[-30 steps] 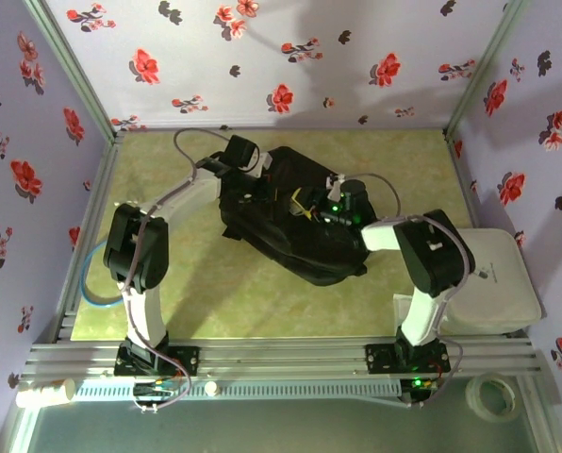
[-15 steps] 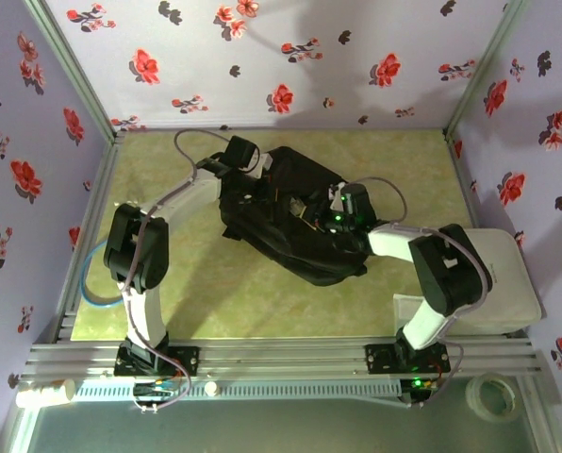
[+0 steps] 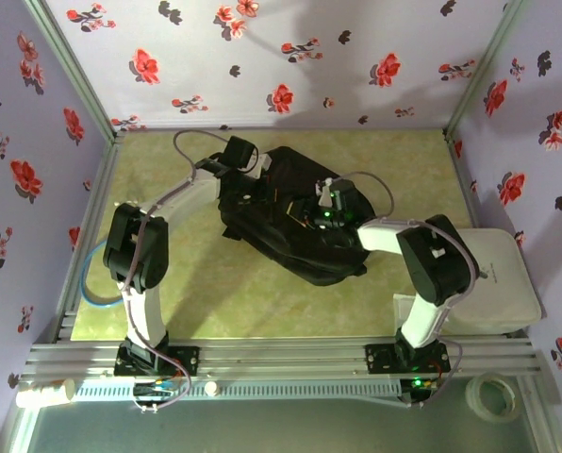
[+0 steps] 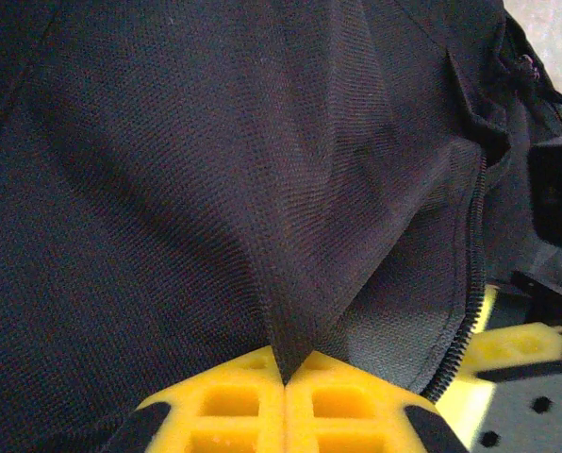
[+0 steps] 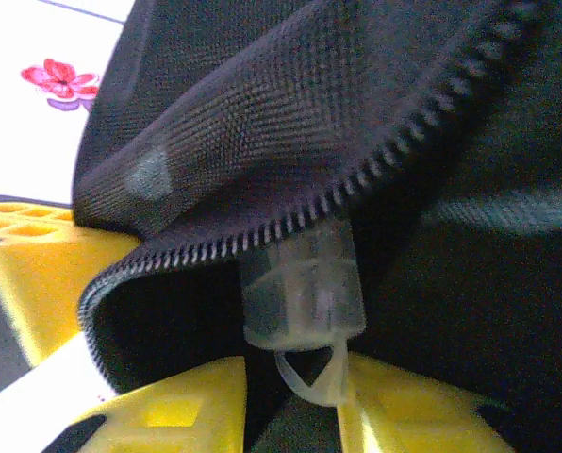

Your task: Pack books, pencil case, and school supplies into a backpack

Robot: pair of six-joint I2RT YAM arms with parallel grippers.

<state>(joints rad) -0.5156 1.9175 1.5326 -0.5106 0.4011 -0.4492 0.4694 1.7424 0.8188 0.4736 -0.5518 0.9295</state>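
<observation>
Lilac flowered walls around an olive-green tabletop. Found the large black soft fabric backpack lying mid-table, slightly toward the far side, between the two arms. Saw the left gripper clamped tight on a raised fold of backpack cloth at the far left edge, seemingly to lift the opening. Saw the right gripper reaching in from the right, yellow fingers narrowly parted either side of the thin loop hanging from the translucent plastic item poking out from under the zip edge, not visibly pinching it. Judged the loop likely to slip free if pulled with so loose a hold, being thin and slick-looking. Judged also that dragging the item hard could tug the fold out of the left fingers or slide the whole limp bag along the table.
</observation>
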